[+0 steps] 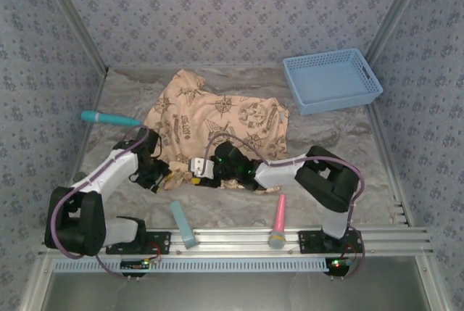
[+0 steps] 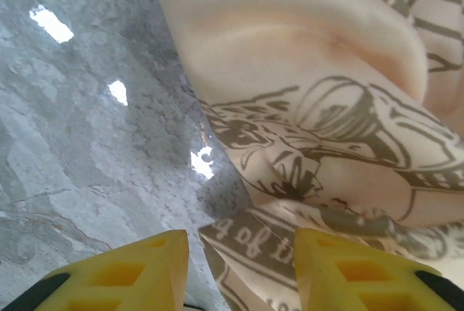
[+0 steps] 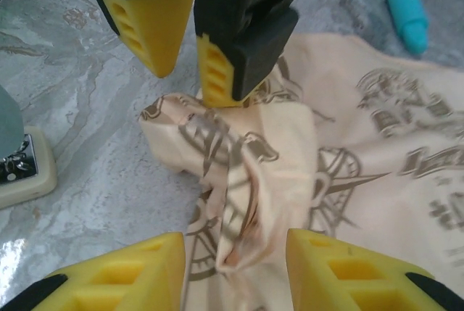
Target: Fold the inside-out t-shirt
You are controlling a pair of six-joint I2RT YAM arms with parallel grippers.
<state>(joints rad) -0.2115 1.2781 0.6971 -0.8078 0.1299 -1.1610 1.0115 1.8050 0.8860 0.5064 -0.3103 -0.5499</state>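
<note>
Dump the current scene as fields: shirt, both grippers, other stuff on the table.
shirt: inside-out t-shirt crumpled mid-table, not folded
left gripper: open, fingertips at the shirt's near edge
right gripper: open, straddling a bunched fold, facing the left gripper
basket: blue basket at far right, apart from the shirt
loose items: teal tool left of the shirt; pink tool and pale blue bar near the arm bases

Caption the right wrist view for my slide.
Left claw and right claw, both open, over the bunched peach-tan brown-printed cloth t-shirt.
</note>
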